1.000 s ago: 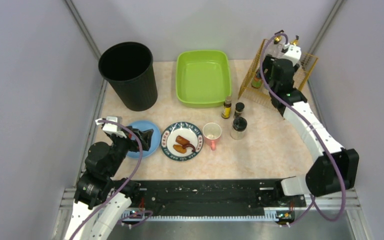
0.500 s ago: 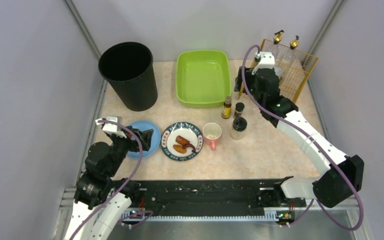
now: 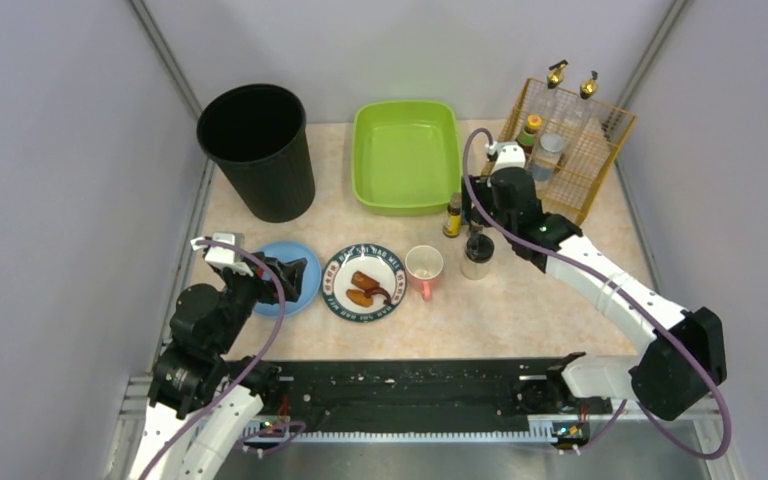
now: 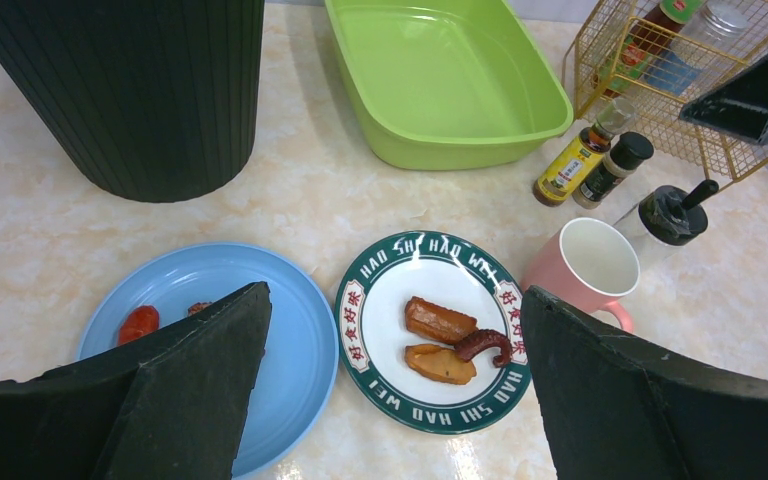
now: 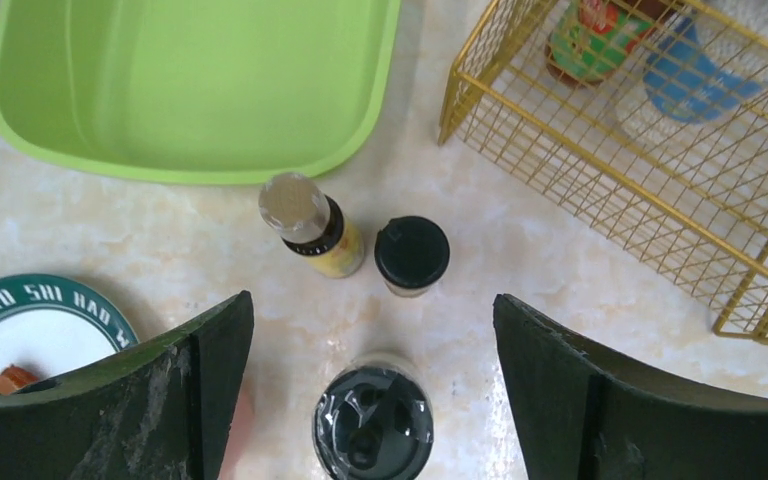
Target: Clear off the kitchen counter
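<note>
On the beige kitchen counter [image 3: 540,300] stand a blue plate [image 3: 305,290] with red scraps, a green-rimmed plate [image 3: 363,283] with food pieces, a pink cup [image 3: 424,267], a yellow sauce bottle [image 3: 453,214], a small black-capped spice jar [image 5: 412,255] and a larger black-lidded jar [image 3: 477,256]. My left gripper [image 4: 390,390] is open and empty, high over the two plates [image 4: 430,330]. My right gripper [image 5: 372,385] is open and empty, hovering above the three bottles; the larger jar [image 5: 373,425] lies between its fingers in that view.
A black ribbed bin [image 3: 257,150] stands at the back left, a lime-green tub [image 3: 406,155] at the back middle, and a gold wire rack [image 3: 570,150] with bottles at the back right. A black metal rail [image 3: 410,385] runs along the near edge.
My right arm has swung from over the wire rack left and nearer, and now hovers above the bottles. A green-labelled bottle now stands in the rack. The left arm has not moved.
</note>
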`<act>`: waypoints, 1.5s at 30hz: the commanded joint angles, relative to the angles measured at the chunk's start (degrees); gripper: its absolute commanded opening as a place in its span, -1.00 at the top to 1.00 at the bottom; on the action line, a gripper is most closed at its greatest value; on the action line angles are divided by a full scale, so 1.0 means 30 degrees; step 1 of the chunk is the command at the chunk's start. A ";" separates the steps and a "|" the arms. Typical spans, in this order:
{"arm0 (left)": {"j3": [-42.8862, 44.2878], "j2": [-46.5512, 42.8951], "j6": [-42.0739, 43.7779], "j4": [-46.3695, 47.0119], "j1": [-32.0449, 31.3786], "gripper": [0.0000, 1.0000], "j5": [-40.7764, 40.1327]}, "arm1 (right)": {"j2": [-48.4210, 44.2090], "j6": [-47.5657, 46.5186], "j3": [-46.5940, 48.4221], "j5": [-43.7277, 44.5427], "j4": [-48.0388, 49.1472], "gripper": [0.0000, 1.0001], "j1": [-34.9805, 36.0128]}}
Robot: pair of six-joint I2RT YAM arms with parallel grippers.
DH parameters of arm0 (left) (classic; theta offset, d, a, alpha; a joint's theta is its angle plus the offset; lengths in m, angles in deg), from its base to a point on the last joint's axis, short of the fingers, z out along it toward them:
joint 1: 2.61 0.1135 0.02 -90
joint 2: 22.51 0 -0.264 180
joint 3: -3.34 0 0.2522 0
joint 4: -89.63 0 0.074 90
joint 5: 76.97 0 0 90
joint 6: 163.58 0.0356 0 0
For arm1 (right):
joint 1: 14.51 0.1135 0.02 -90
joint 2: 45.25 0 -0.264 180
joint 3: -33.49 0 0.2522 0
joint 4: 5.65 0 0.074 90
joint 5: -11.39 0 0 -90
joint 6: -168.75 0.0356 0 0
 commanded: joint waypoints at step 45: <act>-0.0053 0.0147 0.0205 0.0618 -0.0055 -0.98 -0.0155 | 0.1244 0.2098 -0.3787 0.1290 0.0571 -0.75 0.1694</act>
